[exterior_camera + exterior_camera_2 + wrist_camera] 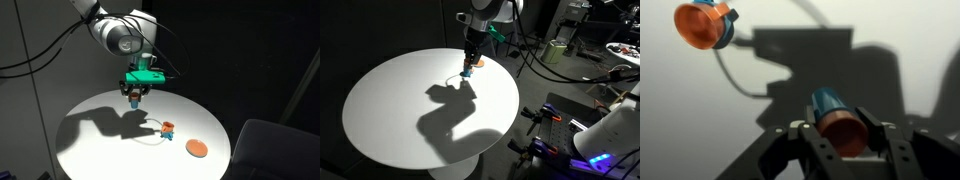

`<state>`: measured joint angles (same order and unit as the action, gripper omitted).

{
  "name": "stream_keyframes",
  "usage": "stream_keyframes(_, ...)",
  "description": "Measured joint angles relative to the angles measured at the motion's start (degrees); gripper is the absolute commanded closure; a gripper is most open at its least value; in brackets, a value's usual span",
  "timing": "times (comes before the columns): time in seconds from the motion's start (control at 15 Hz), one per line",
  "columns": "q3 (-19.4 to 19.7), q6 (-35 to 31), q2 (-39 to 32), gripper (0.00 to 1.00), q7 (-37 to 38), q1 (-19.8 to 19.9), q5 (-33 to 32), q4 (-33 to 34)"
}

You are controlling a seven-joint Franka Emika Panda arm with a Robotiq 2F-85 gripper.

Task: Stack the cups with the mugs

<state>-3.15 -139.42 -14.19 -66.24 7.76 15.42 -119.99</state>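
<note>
In an exterior view the gripper [135, 93] hangs from the arm above the round white table [90, 140], its fingers clamped on the cup [134, 99], a tiny red-orange and blue piece. The cup is lifted and sits well apart from the mug [169, 128], which stands upright on the tabletop, orange above and light blue below. A flat orange disc [197, 148] lies near the mug, on the side away from the cup.

In an exterior view from across the table, the gripper [469, 64] is small and far off, with a speck of orange and blue, apparently the cup [467, 71], at its tips. I can pick out the mug here.

In the wrist view the two fingers close on either side of the cup [835, 118], gripping its red-orange rim, with the blue body beyond. The mug [705, 25] shows up and to the left of it, orange mouth toward the camera.

Both pieces look like light, stiff, smooth plastic. They are unlikely to break, but the cup could easily twist or slip in the pinch. A hold across the cup's rim seems right, since it leaves the base free to seat in the mug. The mug is probably light enough to tip or skid if nudged off-centre
</note>
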Motion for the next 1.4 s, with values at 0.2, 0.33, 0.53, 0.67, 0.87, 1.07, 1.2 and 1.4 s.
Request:
stream_keyframes(0.2, 1.33, -0.77, -0.11, 0.80, 0.71, 1.44, 1.78, 1.07)
stream_keyframes(0.33, 2.01, -1.61, -0.47, 0.80, 1.25, 2.13, 2.52, 1.75)
stream_keyframes(0.53, 2.65, -3.26, -1.11, 0.80, 2.04, 3.08, 3.33, 2.47)
stream_keyframes(0.67, 2.93, -3.98, -1.57, 0.80, 2.66, 3.65, 3.43, 3.02)
stream_keyframes(0.87, 3.07, -4.86, -2.35, 0.80, 3.82, 4.58, 3.43, 3.85)
stream_keyframes(1.07, 3.19, -5.23, -3.02, 0.80, 4.69, 5.39, 3.49, 4.78)
stream_keyframes(1.2, 3.22, -5.23, -3.60, 0.80, 5.26, 5.99, 3.78, 5.66)
stream_keyframes(1.4, 3.26, -5.20, -5.04, 0.80, 5.87, 6.86, 4.25, 7.50)
